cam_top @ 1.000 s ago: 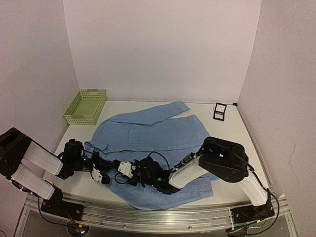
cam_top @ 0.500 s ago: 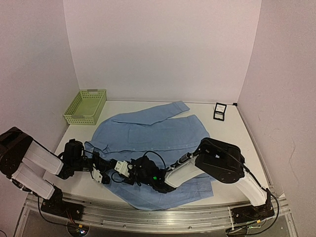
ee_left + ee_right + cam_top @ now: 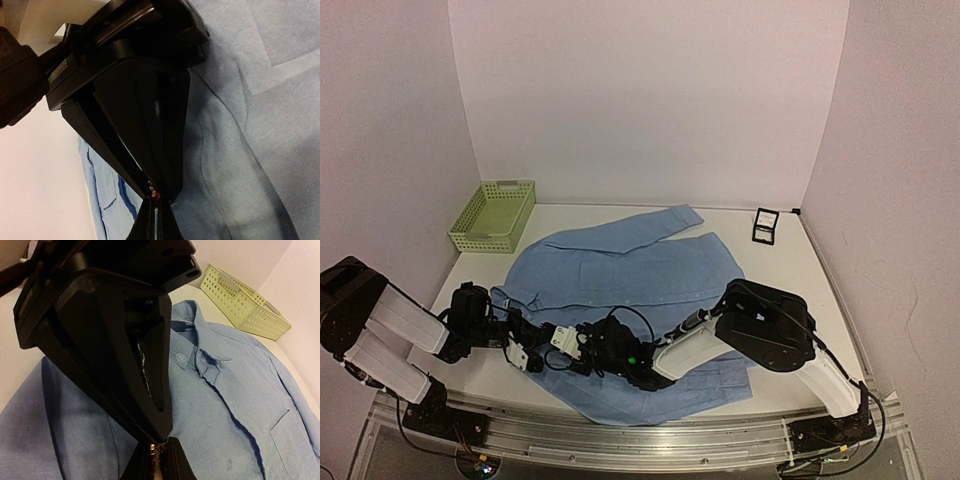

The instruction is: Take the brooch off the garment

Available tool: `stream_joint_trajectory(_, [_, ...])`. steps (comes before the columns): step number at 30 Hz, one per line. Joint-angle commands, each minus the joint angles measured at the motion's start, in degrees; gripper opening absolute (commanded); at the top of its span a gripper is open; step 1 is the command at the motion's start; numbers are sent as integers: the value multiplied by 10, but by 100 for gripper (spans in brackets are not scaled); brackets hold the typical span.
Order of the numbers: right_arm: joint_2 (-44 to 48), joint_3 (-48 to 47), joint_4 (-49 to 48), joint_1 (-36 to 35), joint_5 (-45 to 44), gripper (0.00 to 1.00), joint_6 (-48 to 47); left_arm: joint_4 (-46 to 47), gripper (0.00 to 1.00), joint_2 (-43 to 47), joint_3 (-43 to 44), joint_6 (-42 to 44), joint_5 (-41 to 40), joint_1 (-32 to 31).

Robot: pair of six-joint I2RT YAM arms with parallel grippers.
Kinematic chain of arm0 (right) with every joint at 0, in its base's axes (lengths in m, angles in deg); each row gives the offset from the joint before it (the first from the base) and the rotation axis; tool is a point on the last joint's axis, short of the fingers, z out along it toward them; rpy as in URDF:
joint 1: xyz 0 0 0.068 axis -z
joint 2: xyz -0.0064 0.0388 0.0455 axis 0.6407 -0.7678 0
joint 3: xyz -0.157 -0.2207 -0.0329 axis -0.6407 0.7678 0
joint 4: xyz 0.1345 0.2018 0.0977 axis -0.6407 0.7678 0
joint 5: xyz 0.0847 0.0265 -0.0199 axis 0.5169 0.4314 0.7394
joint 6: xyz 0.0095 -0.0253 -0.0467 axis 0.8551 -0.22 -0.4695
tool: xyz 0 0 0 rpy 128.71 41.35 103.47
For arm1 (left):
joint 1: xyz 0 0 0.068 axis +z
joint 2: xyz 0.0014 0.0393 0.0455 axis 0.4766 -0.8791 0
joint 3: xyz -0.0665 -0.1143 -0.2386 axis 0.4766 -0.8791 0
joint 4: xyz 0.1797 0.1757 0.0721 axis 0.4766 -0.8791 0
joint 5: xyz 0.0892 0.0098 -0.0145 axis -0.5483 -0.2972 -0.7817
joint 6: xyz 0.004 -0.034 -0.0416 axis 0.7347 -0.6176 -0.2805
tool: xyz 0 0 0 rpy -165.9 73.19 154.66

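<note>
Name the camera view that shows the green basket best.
Top external: the whole basket sits in plain sight at the back left, beside the shirt. The right wrist view catches all of it too, beyond the shirt; the left wrist view shows none of it.

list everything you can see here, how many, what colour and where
shirt: one, light blue, spread across the middle of the table
brooch: one, tiny, red-gold, on the near part of the shirt, where the two arms' fingertips meet
basket: one, pale green mesh, far left corner
box: one, small, black, far right corner
table: one, white, under everything
left gripper: one, black, jaws shut, tips right at the brooch
right gripper: one, black, reaching in from the right, jaws shut on the brooch
</note>
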Motion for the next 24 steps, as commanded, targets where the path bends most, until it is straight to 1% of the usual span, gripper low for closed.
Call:
stream_joint_trajectory(1, [3,6,28,3,1,6,17,30,0,-2,10,-15,6,-1])
stream_joint_trajectory(3, [1,4,29,3,3,1,21,33,0,-5,10,-17,4,-1])
stream_joint_trajectory(7, [6,13,31,3,8,0,29,38,0,-9,10,-20,-5,-1])
stream_joint_trajectory(9, [13,22,31,3,11,3,30,39,0,-10,9,-20,-8,-1])
stream_joint_trajectory(12, [28,35,31,3,15,11,29,39,0,-13,7,-18,-9,-1])
stream_joint_trajectory(15, [41,44,30,4,29,16,33,43,0,-20,4,-14,-14,-1])
stream_joint_trajectory(24, [57,67,28,6,71,20,43,52,0,-27,2,-4,-22,-1])
